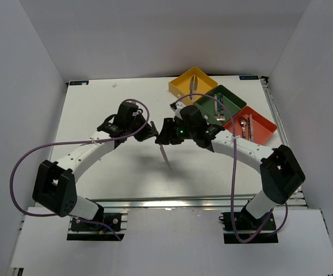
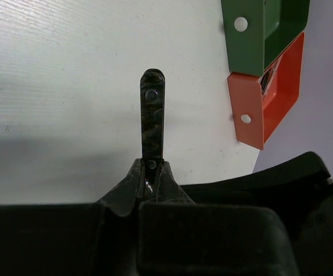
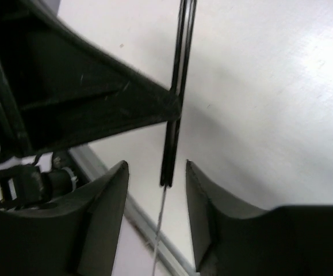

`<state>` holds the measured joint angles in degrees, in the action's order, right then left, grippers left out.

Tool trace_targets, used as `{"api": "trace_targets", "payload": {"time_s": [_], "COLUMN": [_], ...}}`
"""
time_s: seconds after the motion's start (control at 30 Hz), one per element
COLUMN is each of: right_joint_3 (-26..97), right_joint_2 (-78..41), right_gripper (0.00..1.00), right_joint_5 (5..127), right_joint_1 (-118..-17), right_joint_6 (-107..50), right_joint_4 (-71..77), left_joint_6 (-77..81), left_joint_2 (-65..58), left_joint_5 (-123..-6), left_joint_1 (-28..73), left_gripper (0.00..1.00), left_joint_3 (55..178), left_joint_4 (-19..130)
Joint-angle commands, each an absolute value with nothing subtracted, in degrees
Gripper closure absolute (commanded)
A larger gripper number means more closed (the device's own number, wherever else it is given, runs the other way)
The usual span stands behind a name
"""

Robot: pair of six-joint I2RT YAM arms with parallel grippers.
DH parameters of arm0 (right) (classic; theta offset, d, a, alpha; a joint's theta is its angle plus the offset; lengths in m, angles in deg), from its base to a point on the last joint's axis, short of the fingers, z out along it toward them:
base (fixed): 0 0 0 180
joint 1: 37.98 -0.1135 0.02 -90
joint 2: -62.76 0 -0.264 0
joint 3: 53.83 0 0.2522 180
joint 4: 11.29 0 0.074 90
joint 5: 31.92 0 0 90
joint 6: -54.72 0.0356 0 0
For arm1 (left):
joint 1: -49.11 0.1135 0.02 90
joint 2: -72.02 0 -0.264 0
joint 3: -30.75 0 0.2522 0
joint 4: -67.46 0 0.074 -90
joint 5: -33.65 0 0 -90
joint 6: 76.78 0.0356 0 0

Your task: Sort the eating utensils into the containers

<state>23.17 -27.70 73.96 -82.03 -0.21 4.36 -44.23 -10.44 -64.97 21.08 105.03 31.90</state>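
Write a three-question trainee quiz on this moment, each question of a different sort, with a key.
1. True or false: the left gripper is shut on the dark-handled utensil.
2. Pick one. The right gripper has its jaws: A) clamped on a tray rim; B) open, one on either side of the utensil; C) shut on nothing.
3. Fill in: in the top view, the uppermost container is the ___.

Key: 1 true; 2 B; 3 yellow tray.
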Motion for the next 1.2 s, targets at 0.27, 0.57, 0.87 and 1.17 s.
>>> {"api": "trace_targets", "payload": {"time_s": [0.27,0.57,0.87,1.17], "right_joint_3": [28.3,33.6,56.5,95.6], "right_joint_2": [-31.5,-34.5,-51.6,-76.9], "right_gripper": [0.7,1.0,1.0,1.0], "right_joint_5": [69.9,71.0,65.4,72.7], "right_joint_1": [-82.3,-78.7,-60.4,-49.3], "right_joint_6": [-4.3,-4.6,-1.5,2.6], "right_joint_4": [4.7,5.4,14.2,13.8], "left_joint_6": [-44.8,-40.5,-37.2,-35.8], "left_joint_2": [-9.8,-11.1,-7.4,-0.1], "left_joint_5": [-68.0,-56.5,-42.9,-47.6], "left_joint_1": [20.8,20.9,24.6,24.6], "left_gripper": [1.0,0.02,0.02,0.02], "left_joint_3": [107.2,117.2,123.5,109.4], "left_joint_4": [34.4,23.3,4.7,5.4]}}
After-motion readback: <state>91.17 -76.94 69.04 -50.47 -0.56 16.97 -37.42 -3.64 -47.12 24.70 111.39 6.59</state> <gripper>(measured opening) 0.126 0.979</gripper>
